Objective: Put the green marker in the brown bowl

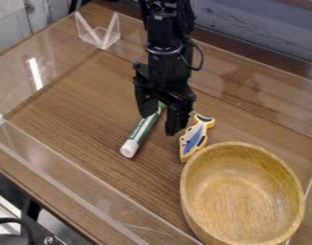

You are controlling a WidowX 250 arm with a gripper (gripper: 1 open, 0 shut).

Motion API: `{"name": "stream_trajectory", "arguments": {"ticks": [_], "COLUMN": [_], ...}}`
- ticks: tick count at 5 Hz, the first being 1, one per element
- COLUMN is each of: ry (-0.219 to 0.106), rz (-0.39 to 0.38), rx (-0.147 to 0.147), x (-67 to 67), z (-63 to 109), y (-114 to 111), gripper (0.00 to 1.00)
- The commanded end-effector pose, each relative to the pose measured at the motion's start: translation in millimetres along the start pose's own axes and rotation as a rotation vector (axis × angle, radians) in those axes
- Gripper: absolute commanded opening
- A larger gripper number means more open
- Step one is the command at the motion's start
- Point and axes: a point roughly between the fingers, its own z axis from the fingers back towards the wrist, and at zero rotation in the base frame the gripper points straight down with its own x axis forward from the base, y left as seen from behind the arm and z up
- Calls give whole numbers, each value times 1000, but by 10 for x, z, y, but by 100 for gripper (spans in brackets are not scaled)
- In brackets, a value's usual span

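— Where is the green marker (pixel 142 132) lying?
— It is lying flat on the wooden surface (pixel 82 105), white cap end toward the camera, well apart from the brown bowl (pixel 242 198).
— And the pincer (pixel 163 117)?
— It is pointing straight down with jaws spread wide, straddling the marker's green end, gripping nothing.
— Any writing?
— None is reading clearly. A blue-and-yellow fish toy (pixel 194 135) is lying beside the bowl's rim.
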Motion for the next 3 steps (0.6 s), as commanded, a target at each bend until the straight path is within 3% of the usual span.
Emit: {"name": "stream_trajectory", "arguments": {"ticks": [1, 3], "ry": [-79, -96], "rz": [-9, -30], "rx": [22, 20], "x": [55, 59], "z": [179, 176], "y": [24, 17], "gripper": [100, 100]}}
